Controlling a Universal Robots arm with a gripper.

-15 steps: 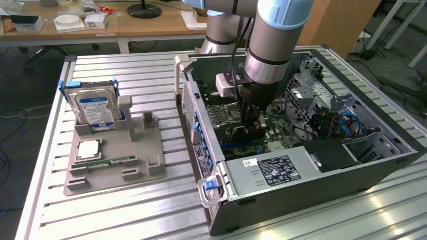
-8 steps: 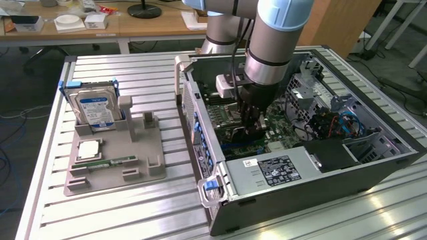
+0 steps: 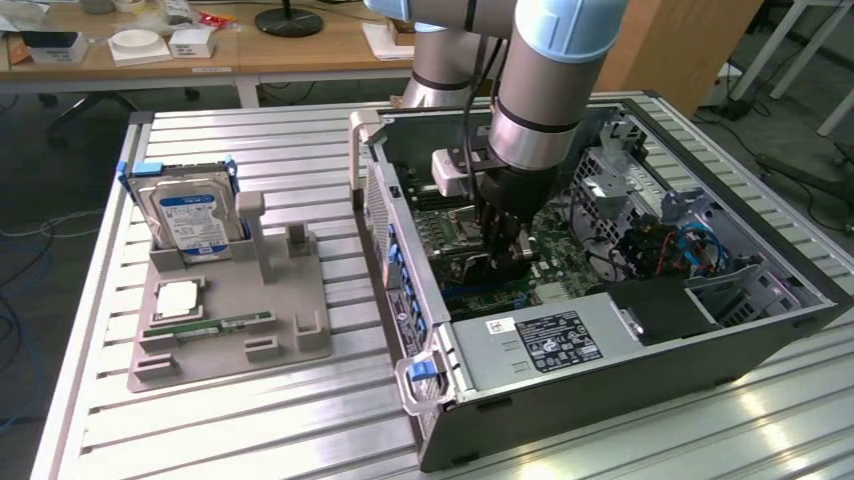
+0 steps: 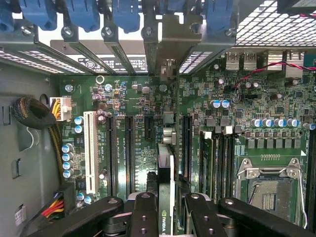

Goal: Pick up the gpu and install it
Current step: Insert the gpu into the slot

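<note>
The black metal hand clamps the thin dark gpu card edgewise; it looks stiff, light and fragile, best held by its edges.

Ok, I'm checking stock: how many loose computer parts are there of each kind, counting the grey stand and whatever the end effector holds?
Hard drive: 1
Processor chip: 1
Memory stick: 1
Graphics card: 1
Total: 4

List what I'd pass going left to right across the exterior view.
First the hard drive → blue case latch → gripper holding the graphics card → blue cables.
</note>
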